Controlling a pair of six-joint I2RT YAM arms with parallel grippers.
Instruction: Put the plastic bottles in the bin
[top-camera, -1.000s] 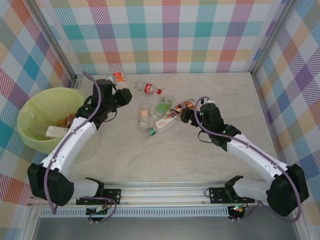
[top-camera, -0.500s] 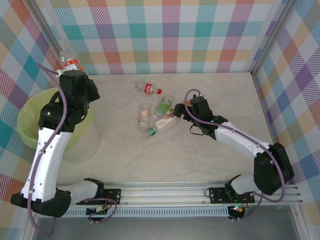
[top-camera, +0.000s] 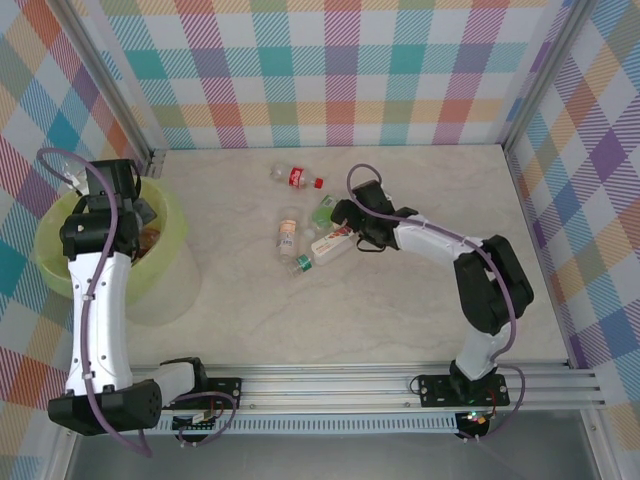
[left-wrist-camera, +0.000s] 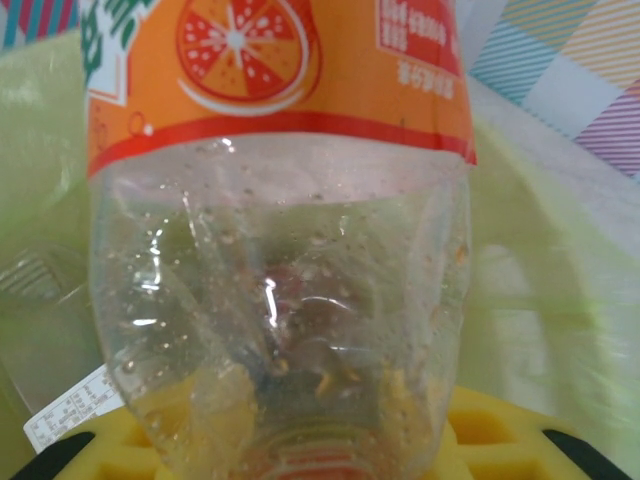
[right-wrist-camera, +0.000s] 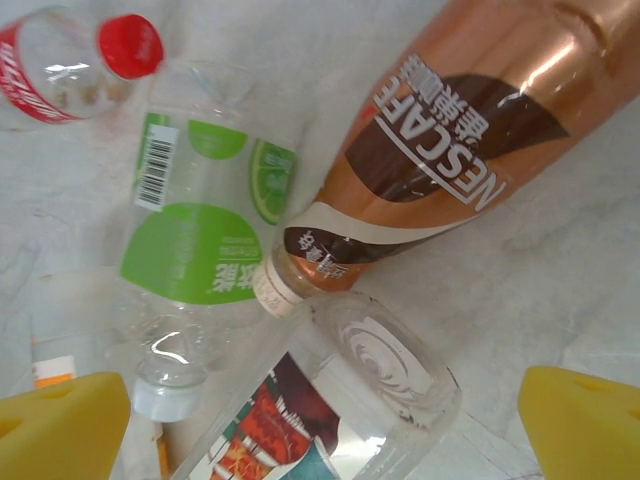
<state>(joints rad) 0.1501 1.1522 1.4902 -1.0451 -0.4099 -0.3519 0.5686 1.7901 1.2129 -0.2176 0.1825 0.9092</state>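
The table (top-camera: 400, 320) was a flat, cream slab with a faint marbled pattern, walled in by pastel plaid panels (top-camera: 340, 70). At its left edge stood the bin (top-camera: 52, 262), a round tub of thin, translucent yellow-green plastic with a smooth rolled rim.

The left gripper (left-wrist-camera: 290, 448) hung over the bin, clenched on the orange-label bottle (left-wrist-camera: 270, 260). Its yellow foam pads (left-wrist-camera: 495, 432) pressed the bottle's narrow neck from both sides. That bottle's thin walls were creased and beaded with droplets, and a glossy orange-slice label wrapped it higher up. The bin's hazy green wall (left-wrist-camera: 570, 300) showed behind it.

The right gripper (right-wrist-camera: 320, 425) stood spread wide and empty above a cluster of bottles lying near the table's middle. Just under it lay:
- a copper bottle (right-wrist-camera: 450, 170), the biggest, shiny and metallic-looking, with a cream neck ring;
- a green-label bottle (right-wrist-camera: 200, 220), clear, flattened and white-capped, touching the copper one's neck;
- a ribbed clear bottle (right-wrist-camera: 335, 400) with a multicoloured label, between the yellow pads;
- a red-capped bottle (right-wrist-camera: 60, 55), apart at the far side.

A small pale bottle (top-camera: 288, 235) lay just left of the cluster.
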